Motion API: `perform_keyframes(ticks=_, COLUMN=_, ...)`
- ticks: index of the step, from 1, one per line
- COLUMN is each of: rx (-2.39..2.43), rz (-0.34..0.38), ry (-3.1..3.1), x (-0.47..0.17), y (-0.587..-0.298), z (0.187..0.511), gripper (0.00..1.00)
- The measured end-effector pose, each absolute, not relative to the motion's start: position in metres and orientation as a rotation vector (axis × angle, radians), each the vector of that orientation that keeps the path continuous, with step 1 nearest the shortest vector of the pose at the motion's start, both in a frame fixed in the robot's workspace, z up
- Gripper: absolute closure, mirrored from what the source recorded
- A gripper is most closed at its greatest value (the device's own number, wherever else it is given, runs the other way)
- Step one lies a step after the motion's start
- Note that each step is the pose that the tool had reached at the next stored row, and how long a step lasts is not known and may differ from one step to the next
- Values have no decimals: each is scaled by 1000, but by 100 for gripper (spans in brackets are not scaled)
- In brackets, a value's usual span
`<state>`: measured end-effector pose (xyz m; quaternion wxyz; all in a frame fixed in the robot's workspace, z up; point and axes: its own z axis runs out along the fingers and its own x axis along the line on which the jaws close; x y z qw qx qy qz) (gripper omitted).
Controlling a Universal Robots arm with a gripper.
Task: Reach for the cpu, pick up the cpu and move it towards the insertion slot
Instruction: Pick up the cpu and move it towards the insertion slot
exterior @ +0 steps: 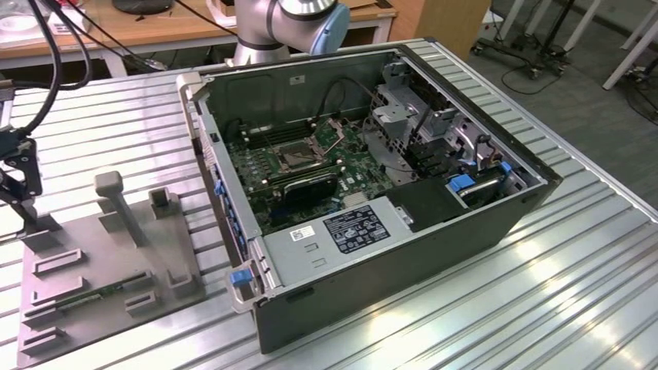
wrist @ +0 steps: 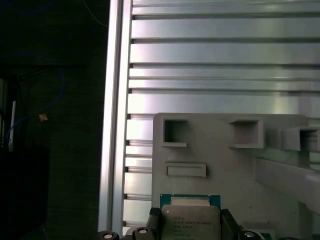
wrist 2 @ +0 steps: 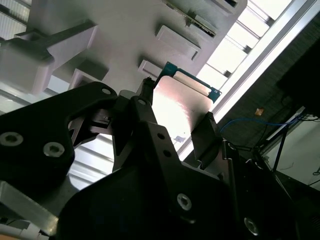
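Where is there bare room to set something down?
Bare table slats at the exterior view's right of the computer case, and between the grey tray and the wooden desk. The tray, with posts and gripper, is crowded.

The gripper (wrist 2: 176,106) straddles the cpu (wrist 2: 182,97). Its two black fingers (wrist 2: 205,137) stand at opposite edges of the chip and appear to press against them, although glare on the pale metal top hides the exact contact. A teal-green border shows along the chip's far edge. Beyond it lies the grey tray (wrist 2: 125,30) with raised blocks and shallow recesses, resting on the slatted metal table (wrist 2: 235,50). Past the table edge, a blue cable (wrist 2: 250,121) crosses a dark area.
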<state>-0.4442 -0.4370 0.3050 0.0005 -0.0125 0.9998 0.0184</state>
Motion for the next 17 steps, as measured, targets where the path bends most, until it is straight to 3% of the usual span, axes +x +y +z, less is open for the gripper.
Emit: perform_keyframes(ticks=17, rx=-39, rz=57, ry=3140, x=-444, y=-437, z=312, gripper=45)
